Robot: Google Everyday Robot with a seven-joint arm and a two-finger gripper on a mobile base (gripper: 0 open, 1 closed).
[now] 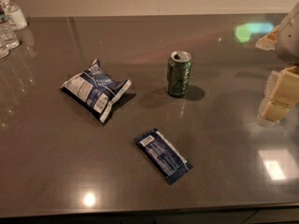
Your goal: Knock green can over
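The green can (179,73) stands upright, well clear of the gripper (275,104) off to its side. That's wide open.

The green can (179,73) is shiny metal. The tabletop (224,143) is smooth and glossy. The blue bag (95,89) and blue packet (163,156) are crinkly plastic. The pincer (276,101), far right, looks matt.

Dim; glare patches on tabletop (51,171) by gripper (276,101) at right.
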